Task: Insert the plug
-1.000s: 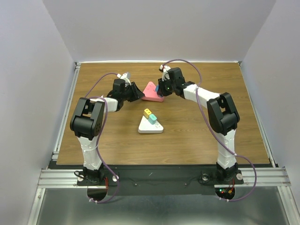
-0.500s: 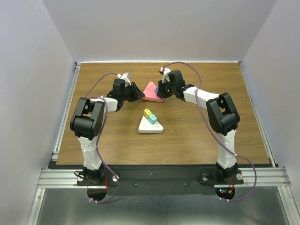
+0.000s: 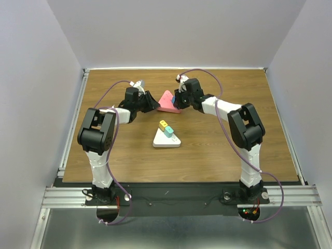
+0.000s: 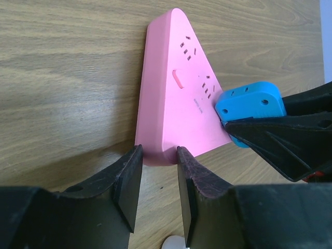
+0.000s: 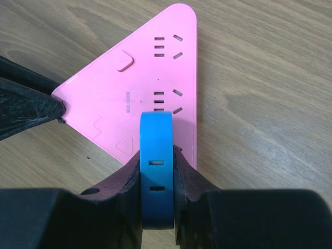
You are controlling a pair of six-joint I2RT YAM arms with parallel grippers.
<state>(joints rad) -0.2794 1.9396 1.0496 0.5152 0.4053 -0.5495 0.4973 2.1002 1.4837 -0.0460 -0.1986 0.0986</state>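
Observation:
A pink triangular power strip [image 3: 167, 99] lies flat on the wooden table at the back centre. My left gripper [image 3: 154, 102] is shut on its left corner, and in the left wrist view the pink strip [image 4: 176, 93] sits pinched between both fingers of the left gripper [image 4: 157, 155]. My right gripper [image 3: 178, 98] is shut on a blue plug [image 5: 157, 155]. The plug [image 4: 249, 101] stands over the sockets along the strip's [image 5: 140, 72] right edge, against its top face. Its prongs are hidden.
A white triangular power strip [image 3: 166, 139] lies nearer the arms in the table's middle, with a yellow plug [image 3: 163, 124] and a teal plug [image 3: 168, 130] standing in it. Grey walls close in the table on three sides.
My right gripper has shifted slightly left with the blue plug, further over the pink strip. The left gripper and the strip have not moved.

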